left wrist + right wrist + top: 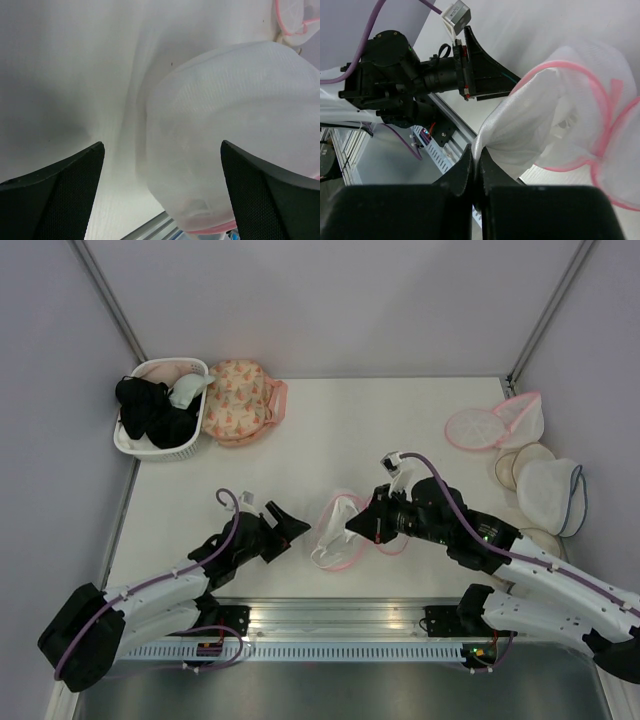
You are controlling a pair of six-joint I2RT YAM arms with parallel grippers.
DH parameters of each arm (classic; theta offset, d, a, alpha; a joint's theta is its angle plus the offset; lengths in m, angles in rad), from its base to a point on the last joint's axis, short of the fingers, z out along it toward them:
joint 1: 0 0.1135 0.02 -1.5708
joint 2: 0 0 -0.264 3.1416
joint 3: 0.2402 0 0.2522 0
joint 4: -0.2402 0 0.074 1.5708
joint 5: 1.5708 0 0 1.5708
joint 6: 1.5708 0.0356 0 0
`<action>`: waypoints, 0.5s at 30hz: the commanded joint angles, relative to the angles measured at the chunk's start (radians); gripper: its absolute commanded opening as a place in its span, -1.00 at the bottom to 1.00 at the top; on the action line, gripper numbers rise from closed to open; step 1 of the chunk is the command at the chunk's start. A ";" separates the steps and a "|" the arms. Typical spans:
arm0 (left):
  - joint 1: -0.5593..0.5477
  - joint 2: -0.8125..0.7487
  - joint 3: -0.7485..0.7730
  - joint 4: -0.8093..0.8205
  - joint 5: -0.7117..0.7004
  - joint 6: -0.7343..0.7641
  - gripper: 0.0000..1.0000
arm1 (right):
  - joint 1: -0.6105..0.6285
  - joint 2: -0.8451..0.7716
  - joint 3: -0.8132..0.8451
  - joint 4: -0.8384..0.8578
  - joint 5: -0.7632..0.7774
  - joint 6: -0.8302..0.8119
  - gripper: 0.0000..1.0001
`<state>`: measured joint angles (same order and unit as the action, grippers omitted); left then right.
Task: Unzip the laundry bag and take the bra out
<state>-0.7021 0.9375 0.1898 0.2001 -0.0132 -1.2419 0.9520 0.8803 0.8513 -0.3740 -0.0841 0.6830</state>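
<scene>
The laundry bag (338, 508), white mesh with a pink rim, lies near the table's front edge between my two grippers. Its rim gapes open in the right wrist view (600, 80). My right gripper (479, 156) is shut on a fold of the bag's own white mesh, beside the pink rim. In the top view this gripper (353, 525) is at the bag's right side. My left gripper (292, 528) is open and empty just left of the bag. The bag's dome (235, 125) fills the space ahead of its fingertips (161, 144).
A white basket (150, 368) with black garments stands at the back left, a peach floral bag (238, 400) beside it. A second pink-rimmed mesh bag (490, 425) and a white blue-trimmed bag (550, 495) lie at the right. The metal rail (340, 615) runs along the near edge.
</scene>
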 commanded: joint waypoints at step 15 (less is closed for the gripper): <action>0.004 -0.289 0.129 0.103 0.121 0.202 0.99 | -0.009 -0.032 0.143 0.069 -0.377 -0.187 -0.99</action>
<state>-0.7017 0.6689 0.2661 0.1276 -0.0158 -1.1572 0.9459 0.8375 0.9031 -0.3367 -0.3477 0.5838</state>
